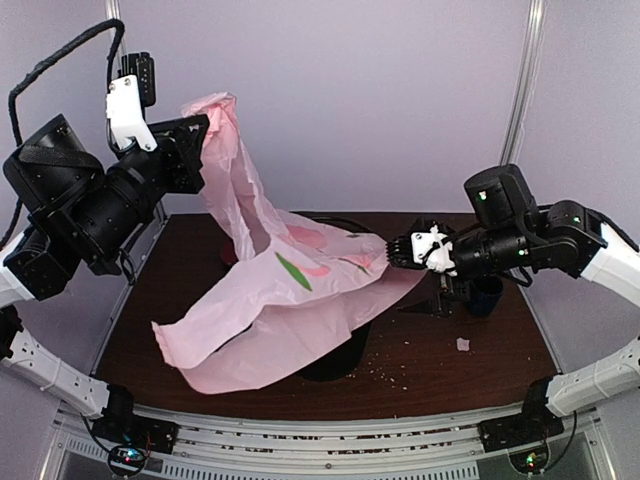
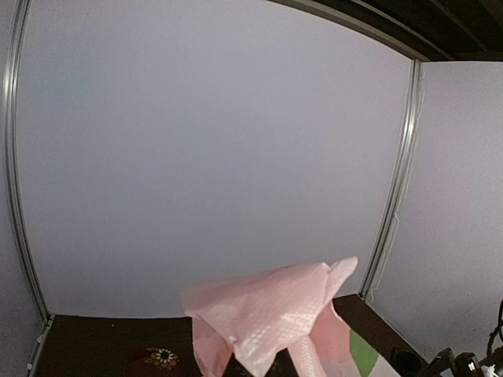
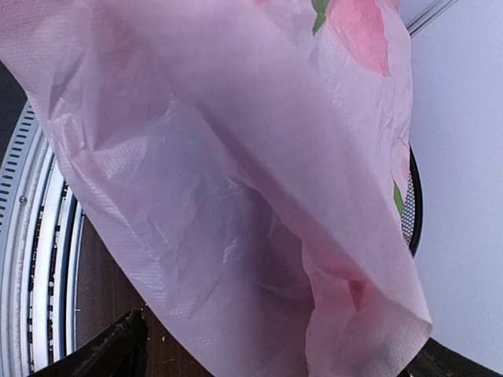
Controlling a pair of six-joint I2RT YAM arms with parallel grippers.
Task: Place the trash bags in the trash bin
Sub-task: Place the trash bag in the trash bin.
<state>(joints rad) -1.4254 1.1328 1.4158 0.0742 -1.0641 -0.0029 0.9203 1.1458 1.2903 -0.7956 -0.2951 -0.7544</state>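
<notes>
The trash bag (image 1: 290, 300) is about as floppy as it gets: thin crinkly pink film, next to no weight and zero stiffness, so I'd guess it billows and slides rather than drops. It hangs from a bunched corner high on the left and drapes down across the trash bin (image 1: 335, 368), hiding most of the mouth. A big flap spills off the near-left side toward the tabletop (image 1: 480, 370). The left end effector (image 1: 203, 130) is clamped on that bunched corner. The right end effector (image 1: 392, 250) sits at the bag's right edge over the bin, its fingers (image 3: 118, 349) spread wide with film draped across them, gripping nothing as far as I can tell. Best grab points imo are gathered folds, since a single flat layer will probably slip. It's wider than the bin, so it likely needs stuffing down in bunches. The little dark mug (image 1: 487, 295) just right of the bin looks easy to snag.
</notes>
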